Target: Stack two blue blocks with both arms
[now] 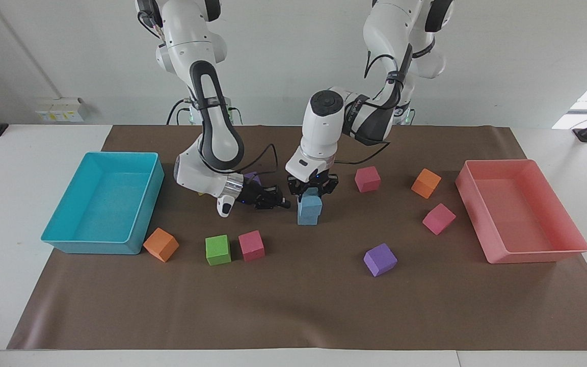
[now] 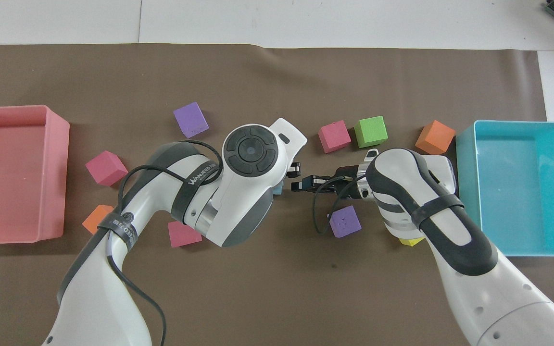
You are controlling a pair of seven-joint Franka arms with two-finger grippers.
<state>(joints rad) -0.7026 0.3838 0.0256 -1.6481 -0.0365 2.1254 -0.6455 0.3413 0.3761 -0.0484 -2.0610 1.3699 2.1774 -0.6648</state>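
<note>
My left claw [image 1: 313,192] was clamped on the upper blue block [image 1: 310,203], which sat on the lower blue block [image 1: 307,216] in the middle of the brown mat [image 1: 293,306] on the counter [image 1: 28,137]. Whether the two were squarely lined up, I could not tell. From overhead my own wrist hid the stack except for a sliver of blue [image 2: 277,188].

My right claw [image 1: 281,202] lay low over the mat just beside the stack, toward the right arm's end, pinched fully together on nothing and pointing at the blocks.

A purple cube [image 1: 380,259] lay farther from me than the stack. A green cube [image 1: 218,250] and a pink cube [image 1: 251,245] stood side by side, also farther out. The turquoise tray [image 1: 64,224] sat at the right arm's end, the pink tray [image 1: 568,224] at the left arm's.
</note>
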